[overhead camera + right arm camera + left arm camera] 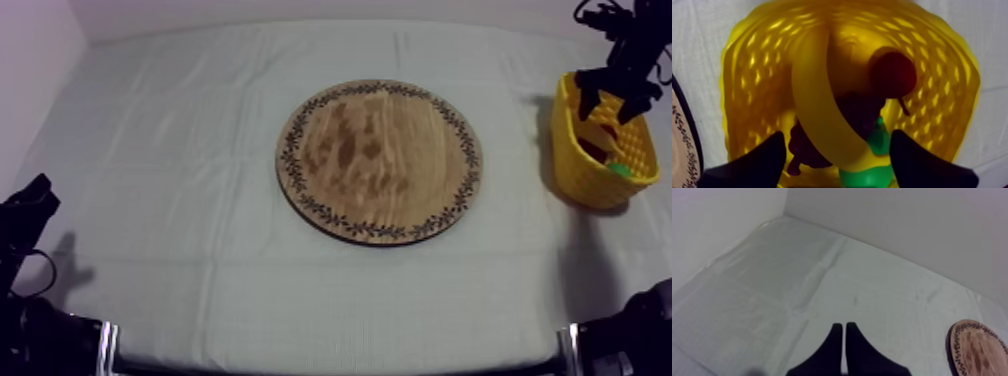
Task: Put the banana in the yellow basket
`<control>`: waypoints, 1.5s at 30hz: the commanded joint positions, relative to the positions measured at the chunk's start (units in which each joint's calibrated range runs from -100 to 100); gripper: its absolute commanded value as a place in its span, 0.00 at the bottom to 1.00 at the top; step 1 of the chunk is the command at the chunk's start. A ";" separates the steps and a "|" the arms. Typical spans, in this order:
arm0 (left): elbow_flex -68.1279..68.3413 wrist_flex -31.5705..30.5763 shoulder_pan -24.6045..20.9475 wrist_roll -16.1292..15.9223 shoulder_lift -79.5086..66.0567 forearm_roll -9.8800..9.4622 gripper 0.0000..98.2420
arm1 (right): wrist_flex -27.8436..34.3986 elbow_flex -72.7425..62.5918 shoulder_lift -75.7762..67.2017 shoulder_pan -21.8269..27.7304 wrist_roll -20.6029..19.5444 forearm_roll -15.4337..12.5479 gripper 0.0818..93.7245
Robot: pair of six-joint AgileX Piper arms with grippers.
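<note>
Left jaws: closed together, holding nothing, low at the surface (150,200) edge.
Wooden board (380,160): mid-surface, well left of the basket.
Right jaws: spread apart over yellow basket (585,175).
Banana (817,100): inside basket, beside small red fruit (894,72).

L tool (844,338) closed, cloth (822,273), board (978,350)

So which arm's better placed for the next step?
Right: the right gripper hangs open over the yellow perforated basket, curved yellow banana inside; probably just lifts clear. The left gripper sits shut left of the round wooden board.
</note>
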 commanded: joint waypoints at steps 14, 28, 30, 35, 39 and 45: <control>0.03 0.00 -0.02 0.00 0.02 -0.01 0.00 | -6.36 9.43 -19.32 1.20 0.51 -0.25 0.48; 0.03 0.00 -0.02 0.00 0.02 -0.01 0.00 | -17.52 36.27 -49.49 1.48 4.05 0.50 0.07; 0.03 0.00 -0.02 0.00 0.02 -0.01 0.00 | -18.08 39.36 -52.93 1.31 4.55 0.17 0.05; 0.03 0.00 -0.02 0.00 0.02 -0.01 0.00 | -19.90 45.93 -61.21 1.46 5.34 -1.60 0.01; 0.03 0.00 -0.02 0.00 0.02 -0.01 0.00 | -22.49 51.42 -68.29 1.08 5.40 -2.88 0.01; 0.03 0.00 -0.02 0.00 0.02 -0.01 0.00 | -27.04 62.38 -80.80 -1.29 5.43 -3.21 0.00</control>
